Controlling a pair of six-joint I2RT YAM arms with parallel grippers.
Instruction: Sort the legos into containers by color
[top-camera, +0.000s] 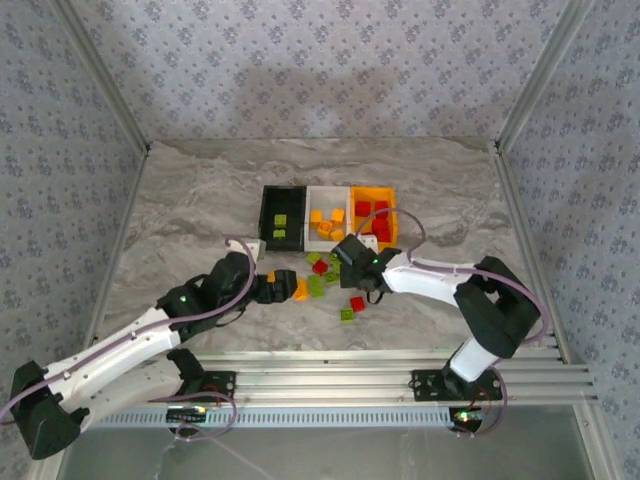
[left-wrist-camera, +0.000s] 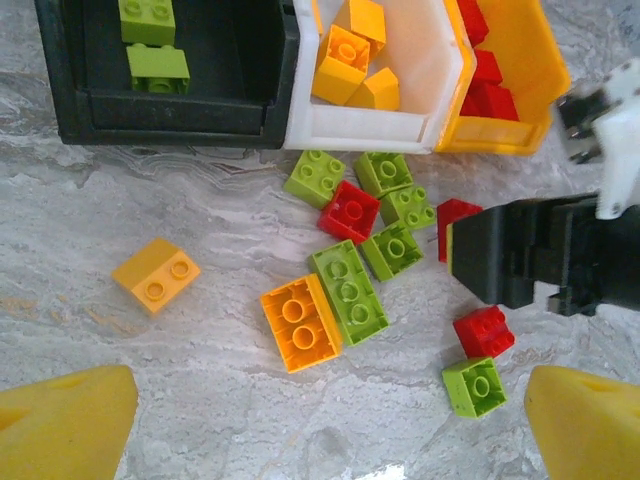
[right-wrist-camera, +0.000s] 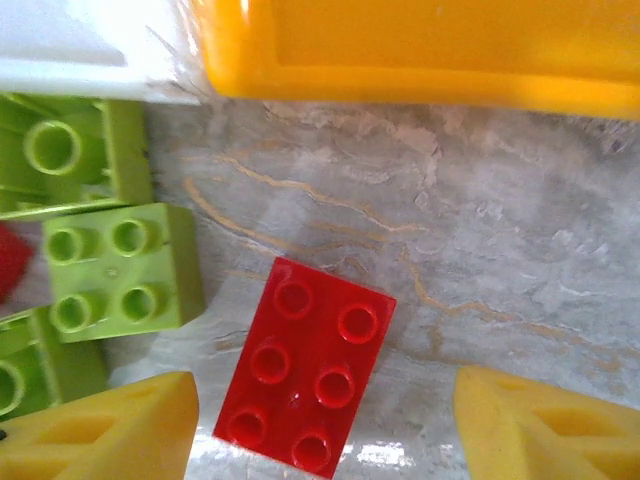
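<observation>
The black bin (top-camera: 281, 200) holds two lime green legos (left-wrist-camera: 150, 40). Orange-yellow legos (left-wrist-camera: 345, 60) lie in the white bin (top-camera: 326, 192), and red legos (left-wrist-camera: 490, 95) in the orange bin (top-camera: 373, 190). Loose legos (top-camera: 318, 280) lie on the table in front of the bins. My right gripper (right-wrist-camera: 325, 430) is open low over the table, with a red six-stud lego (right-wrist-camera: 305, 365) lying flat between its yellow fingers (right-wrist-camera: 100, 430), nearer the left one and not pinched. My left gripper (left-wrist-camera: 330, 430) is open with bare table between its fingers, just short of an orange-yellow lego (left-wrist-camera: 300, 322) that touches a long green lego (left-wrist-camera: 348, 290).
A single orange-yellow lego (left-wrist-camera: 155, 275) lies apart on the left. A red lego (left-wrist-camera: 483, 330) and a green lego (left-wrist-camera: 473, 386) lie near the right gripper's black body (left-wrist-camera: 520, 255). Green legos (right-wrist-camera: 120, 270) crowd the left of the red six-stud lego. The orange bin's wall (right-wrist-camera: 420, 70) is close ahead.
</observation>
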